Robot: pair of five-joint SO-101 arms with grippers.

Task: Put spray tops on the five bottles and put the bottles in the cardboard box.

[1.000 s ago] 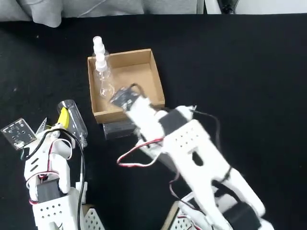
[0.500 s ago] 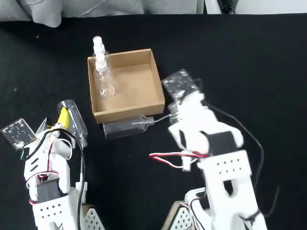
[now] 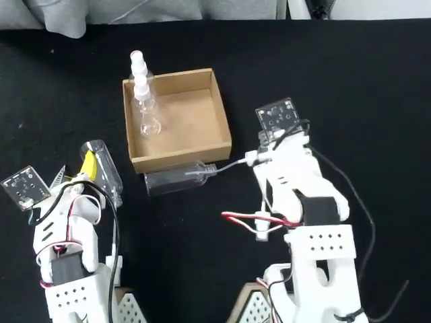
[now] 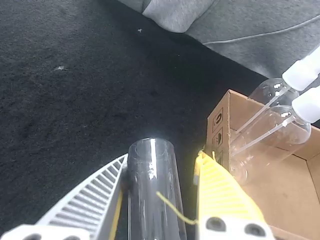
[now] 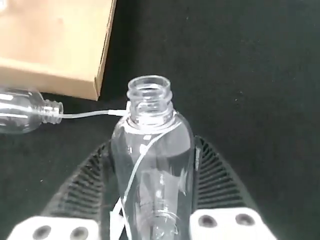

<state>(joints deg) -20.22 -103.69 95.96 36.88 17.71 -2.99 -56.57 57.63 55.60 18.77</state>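
The box sits mid-table, with two capped bottles leaning at its far-left corner. My right gripper, off the box's front-right corner, is clamped around an open bottle. My left gripper, just off the front-left corner, is part open beside a second open bottle, not gripping it. A lying bottle rests along the box's front wall. A spray top lies near the front-right corner, its tube running into the lying bottle's neck.

I judge the step to be capping, with only my right gripper full. I'd take the spray top by its head rather than the tube, and feed it straight down a steady neck.

The spray top's head is half hidden behind the open bottle, and I can't tell whether the thin line seen through that bottle is inside it or behind
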